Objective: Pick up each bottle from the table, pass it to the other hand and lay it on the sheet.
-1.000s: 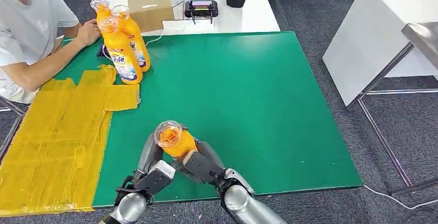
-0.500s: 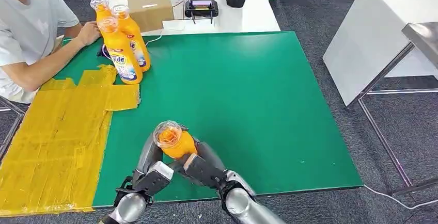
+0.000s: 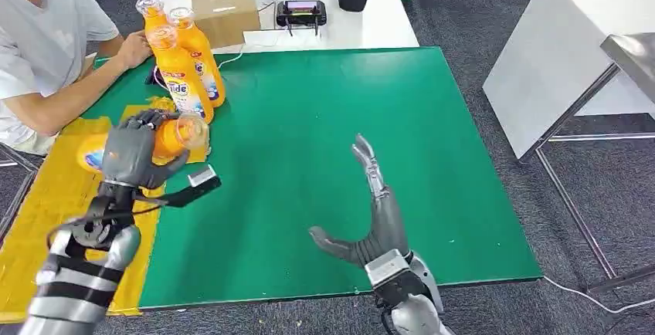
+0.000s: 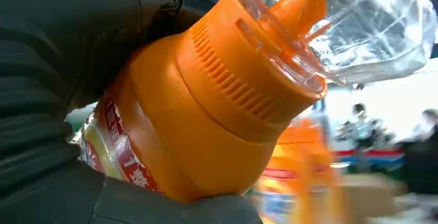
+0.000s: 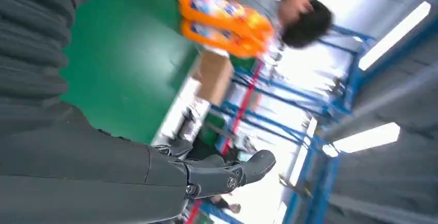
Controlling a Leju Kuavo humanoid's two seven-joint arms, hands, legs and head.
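Here the fingers [image 3: 147,123] of the left hand [image 3: 130,153] are wrapped over the body of an orange detergent bottle [image 3: 166,137], gripping it on its side with the clear-capped neck pointing toward the green middle of the worktop; the left wrist view shows the same hold close up, dark fingers clamped around the label just behind the ribbed orange collar. Turning it flat this way suits the task, since the bottle is meant to lie on the sheet rather than stand. It hangs over the inner edge of the yellow sheet [image 3: 73,219], which covers the worktop's left side, and it does not touch the sheet yet. The right hand [image 3: 371,211] is held up over the near part of the green worktop [image 3: 347,103], fingers straight and spread with nothing in them, well apart from the bottle, which fits a hand that has given its load over. Three upright orange bottles [image 3: 181,69] stand clustered near the far left corner, just beyond the sheet, within reach of a seated person [image 3: 46,49] at the left edge.
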